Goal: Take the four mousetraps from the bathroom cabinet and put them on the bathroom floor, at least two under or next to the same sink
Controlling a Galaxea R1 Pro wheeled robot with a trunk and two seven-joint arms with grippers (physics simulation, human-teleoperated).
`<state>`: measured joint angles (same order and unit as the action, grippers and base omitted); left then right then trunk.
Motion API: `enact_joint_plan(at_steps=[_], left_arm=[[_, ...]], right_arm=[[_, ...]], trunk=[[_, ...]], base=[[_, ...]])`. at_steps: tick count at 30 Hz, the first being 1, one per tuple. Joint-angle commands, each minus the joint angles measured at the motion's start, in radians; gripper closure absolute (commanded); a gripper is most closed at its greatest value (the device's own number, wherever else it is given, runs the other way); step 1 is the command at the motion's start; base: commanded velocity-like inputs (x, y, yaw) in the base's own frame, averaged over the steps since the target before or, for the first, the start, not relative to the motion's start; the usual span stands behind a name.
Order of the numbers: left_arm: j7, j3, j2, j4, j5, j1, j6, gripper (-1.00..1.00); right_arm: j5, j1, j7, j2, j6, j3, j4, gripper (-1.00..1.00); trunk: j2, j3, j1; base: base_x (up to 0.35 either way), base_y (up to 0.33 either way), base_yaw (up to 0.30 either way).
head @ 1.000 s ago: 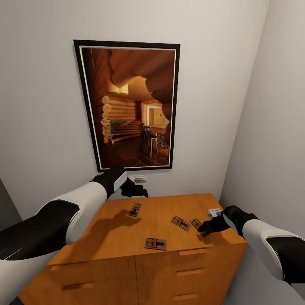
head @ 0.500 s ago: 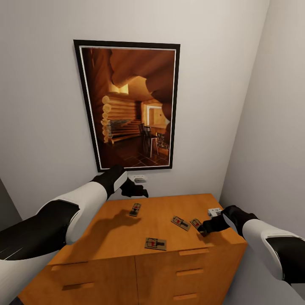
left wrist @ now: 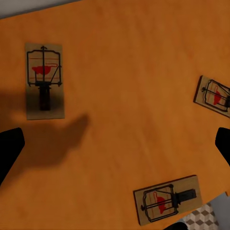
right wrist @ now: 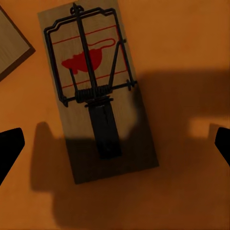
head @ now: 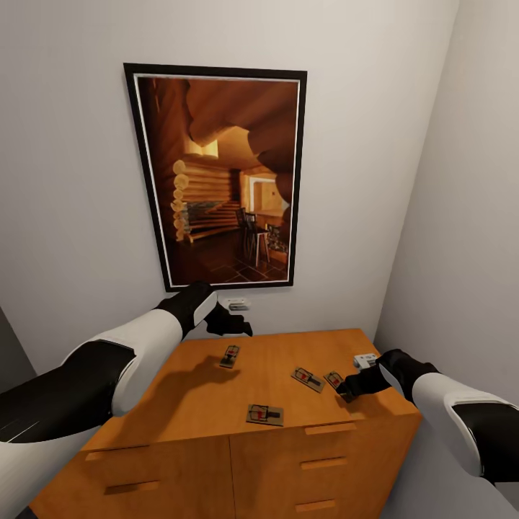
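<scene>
The right gripper (head: 348, 393) hangs spread apart just above the rightmost mousetrap (right wrist: 98, 93), which carries a red mouse figure but no readable writing. The left gripper (head: 234, 328) is also released, above the back of the cabinet (head: 194, 404). All four mousetraps (head: 265, 414) lie flat on its orange top, below a framed picture (head: 220, 180) of a log cabin room on the white wall.
</scene>
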<state>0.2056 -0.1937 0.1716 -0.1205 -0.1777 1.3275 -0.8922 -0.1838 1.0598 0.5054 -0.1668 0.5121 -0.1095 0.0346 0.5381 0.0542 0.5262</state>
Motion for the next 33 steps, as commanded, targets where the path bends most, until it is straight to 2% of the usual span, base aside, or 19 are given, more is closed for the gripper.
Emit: enact_joint_plan(at_steps=[1,24,33], left_arm=[[0.001,-0.009,0.000,-0.001,-0.007,0.001,-0.004,-1.00],[0.001,-0.009,0.001,-0.002,-0.007,0.001,-0.004,-1.00],[0.001,-0.009,0.000,-0.001,-0.007,0.001,-0.005,-1.00]], right_arm=[[-0.005,0.000,0.008,0.000,0.002,-0.008,0.002,-1.00],[-0.011,0.000,0.003,0.010,0.004,-0.014,0.003,-1.00],[-0.014,0.000,-0.030,0.016,0.015,-0.015,0.045,-1.00]], trunk=[[0.002,0.002,0.001],[0.002,0.002,0.001],[0.002,0.002,0.001]], base=[[0.000,0.000,0.000],[0.000,0.000,0.000],[0.000,0.000,0.000]])
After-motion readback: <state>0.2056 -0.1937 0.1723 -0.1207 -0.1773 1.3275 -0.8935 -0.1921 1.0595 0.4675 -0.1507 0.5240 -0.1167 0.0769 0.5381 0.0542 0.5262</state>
